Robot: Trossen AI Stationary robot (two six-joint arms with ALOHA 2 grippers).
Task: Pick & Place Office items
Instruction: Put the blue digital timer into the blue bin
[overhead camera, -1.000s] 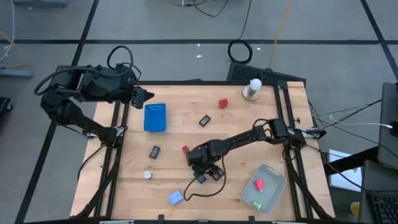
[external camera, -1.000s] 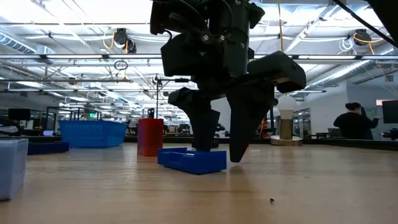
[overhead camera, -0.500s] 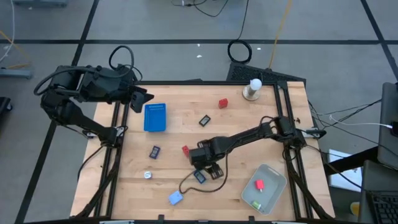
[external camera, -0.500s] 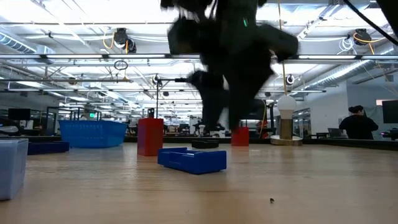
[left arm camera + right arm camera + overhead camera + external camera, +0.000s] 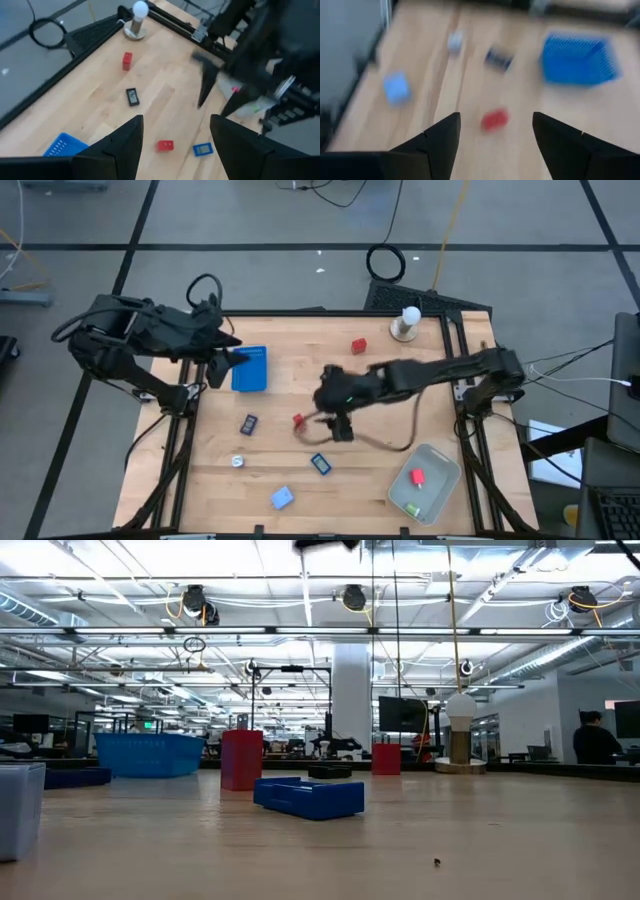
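The small office items lie scattered on the wooden table: a red block [image 5: 298,421], a flat blue piece [image 5: 320,464], a light blue bit [image 5: 282,498], a silvery-white piece [image 5: 238,461], two black clips [image 5: 248,423] [image 5: 328,374] and a second red block [image 5: 358,346]. My right gripper [image 5: 339,427] hangs open above mid-table, beside the first red block [image 5: 495,120]. It has risen out of the low view, where the flat blue piece [image 5: 308,796] lies beside a red block. My left gripper [image 5: 232,358] is open over the blue ribbed box [image 5: 250,370].
The translucent tray [image 5: 438,463] at the near right corner holds a red piece [image 5: 416,476] and a green one [image 5: 412,507]. The white knob-topped stand [image 5: 407,323] is at the far right. A person stands in the room beyond the table [image 5: 592,736]. Bare wood lies along the near edge.
My right gripper, which stood open around the flat blue piece, has risen straight off the table and moved toward the far edge, near the red block; the blue piece stayed where it was. My left gripper has moved slightly toward the near edge, over the blue ribbed box.
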